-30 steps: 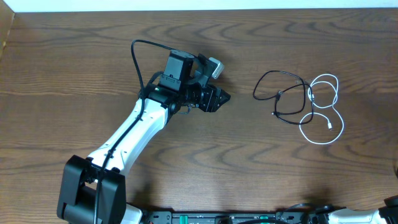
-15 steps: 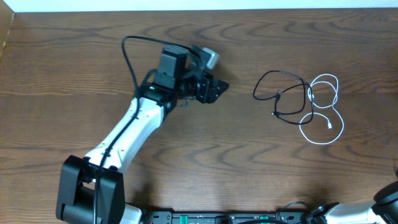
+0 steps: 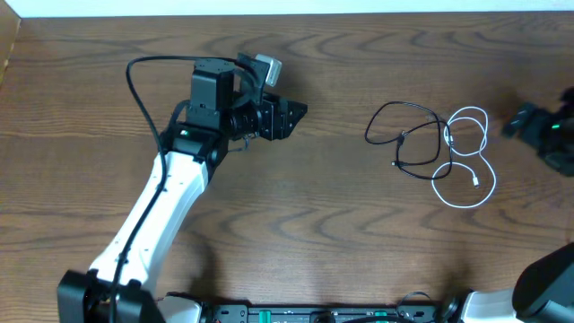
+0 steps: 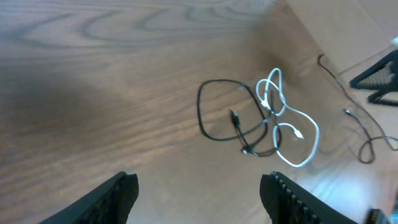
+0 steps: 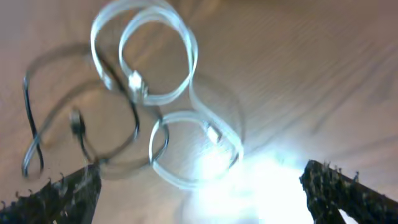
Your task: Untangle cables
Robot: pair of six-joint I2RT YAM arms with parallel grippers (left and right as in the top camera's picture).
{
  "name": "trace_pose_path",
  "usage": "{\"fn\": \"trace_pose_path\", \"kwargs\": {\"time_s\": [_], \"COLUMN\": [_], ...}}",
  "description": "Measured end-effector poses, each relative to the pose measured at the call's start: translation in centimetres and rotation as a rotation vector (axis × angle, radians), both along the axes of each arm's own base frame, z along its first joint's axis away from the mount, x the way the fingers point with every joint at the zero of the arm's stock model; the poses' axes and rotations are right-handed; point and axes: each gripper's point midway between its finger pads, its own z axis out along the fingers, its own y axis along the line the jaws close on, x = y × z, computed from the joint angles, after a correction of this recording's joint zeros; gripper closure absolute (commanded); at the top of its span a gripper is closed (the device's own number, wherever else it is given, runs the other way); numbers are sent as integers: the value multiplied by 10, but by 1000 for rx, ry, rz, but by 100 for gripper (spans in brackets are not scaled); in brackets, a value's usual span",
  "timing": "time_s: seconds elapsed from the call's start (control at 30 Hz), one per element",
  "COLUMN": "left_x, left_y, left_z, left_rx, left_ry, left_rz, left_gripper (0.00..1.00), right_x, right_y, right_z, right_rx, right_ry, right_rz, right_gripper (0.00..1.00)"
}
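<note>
As wrist shows, right end effector [image 5: 200, 180] spread

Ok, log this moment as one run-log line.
phase: pre-grasp | black cable, white cable: looped together, untouched | left gripper: open, away from cables | right gripper: open, right of cables

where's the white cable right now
Overhead, the white cable lies looped on the right side of the table, overlapping the black cable on its left, with the right claw just beyond its right.
</note>
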Motion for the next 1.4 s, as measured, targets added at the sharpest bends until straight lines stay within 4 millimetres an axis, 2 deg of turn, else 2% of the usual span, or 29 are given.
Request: {"fn": "trace_pose_path", "kwargs": {"time_s": [0.03, 0.17, 0.3, 0.5, 0.63, 0.73, 0.87, 0.97, 1.07, 1.2, 1.4], "left_x": [-6, -29, -43, -48, -51, -52, -52, -52, -52, -52, -52], "left_y": [1, 5, 8, 10, 10, 10, 10, 10, 10, 11, 11], "left_z": [3, 6, 4, 0, -2, -3, -3, -3, -3, -3, -3], "left_rx": [-2, 0, 7, 8, 1, 2, 1, 2, 3, 5, 7], "left_ry": [16, 76, 128, 172, 201, 210, 211, 210, 208, 211, 203], "left_rz": [0, -6, -5, 4, 17, 19, 19, 19, 17, 16, 12], "left_gripper": [32, 32, 32, 31, 31, 31, 31, 31, 31, 31, 31], "right_x": [-7, -20, -28, -34, -43, -37, -39, -54, -58, -50, -47], "right_y": [10, 18, 7, -3, -13, -16, 1, 19, 27, 36, 44], "right_z": [-3, -6, -7, -10, -26, -50, -86, -104, -104, -87, -79], "right_rx": [20, 29, -27, -81, -136, -150, -126, -108, -103, -105, -123], "right_ry": [39, 102, 147, 175, 210, 155, 58, 0, -99, -258, -307], "right_rz": [10, 8, -45, -89, -147, -199, -196, -178, -171, -107, 6], "right_gripper": [1, 1, 1, 1, 2, 2, 2, 1, 1, 1, 1]}}
